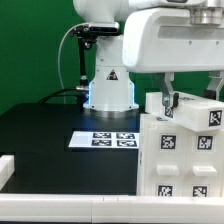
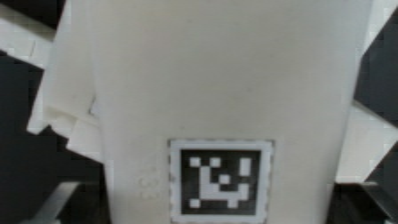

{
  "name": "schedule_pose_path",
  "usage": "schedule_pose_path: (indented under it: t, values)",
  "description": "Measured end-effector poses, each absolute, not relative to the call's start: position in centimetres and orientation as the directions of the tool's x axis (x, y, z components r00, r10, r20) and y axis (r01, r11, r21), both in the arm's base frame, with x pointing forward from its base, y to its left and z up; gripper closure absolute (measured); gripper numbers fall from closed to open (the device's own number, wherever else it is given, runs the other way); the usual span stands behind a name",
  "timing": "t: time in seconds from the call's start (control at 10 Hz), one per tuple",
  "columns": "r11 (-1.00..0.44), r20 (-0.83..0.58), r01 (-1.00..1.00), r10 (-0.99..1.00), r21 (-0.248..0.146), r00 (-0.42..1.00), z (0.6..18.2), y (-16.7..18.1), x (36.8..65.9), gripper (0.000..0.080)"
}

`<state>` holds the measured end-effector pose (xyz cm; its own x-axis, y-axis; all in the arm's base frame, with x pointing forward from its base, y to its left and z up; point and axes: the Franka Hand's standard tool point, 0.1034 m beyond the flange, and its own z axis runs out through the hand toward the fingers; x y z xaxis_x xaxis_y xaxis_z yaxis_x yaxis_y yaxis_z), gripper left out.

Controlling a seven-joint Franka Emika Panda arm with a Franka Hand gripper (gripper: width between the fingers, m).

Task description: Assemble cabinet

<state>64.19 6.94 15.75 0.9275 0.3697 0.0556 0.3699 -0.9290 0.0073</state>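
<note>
Two fingers (image 1: 168,101) of the jaws (image 1: 172,100) straddle a panel's (image 1: 163,104) top edge on the cabinet (image 1: 180,150); they're gripping. Cabinet sits on the black table (image 1: 50,130), exterior view's right, marker board (image 1: 103,139) beside it.

A black bench (image 1: 45,125) fills the lower scene, with a green backdrop (image 1: 30,50) behind it. The marker board (image 1: 103,139) lies flat near the middle of the bench, showing four black square tags. A white rail (image 1: 60,207) runs along the bench's near edge
</note>
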Motion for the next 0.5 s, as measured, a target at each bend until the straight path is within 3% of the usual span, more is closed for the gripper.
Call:
schedule_pose_path:
  t: [0.3, 0.5]
  values:
    - [-1.0, 0.067, -0.016, -0.016, -0.011, 0.998, 15.71, 6.89, 64.22, 0.0246]
    - [-0.947, 0.067, -0.321, -0.322, -0.034, 0.944, 15.79, 6.81, 64.37, 0.0245]
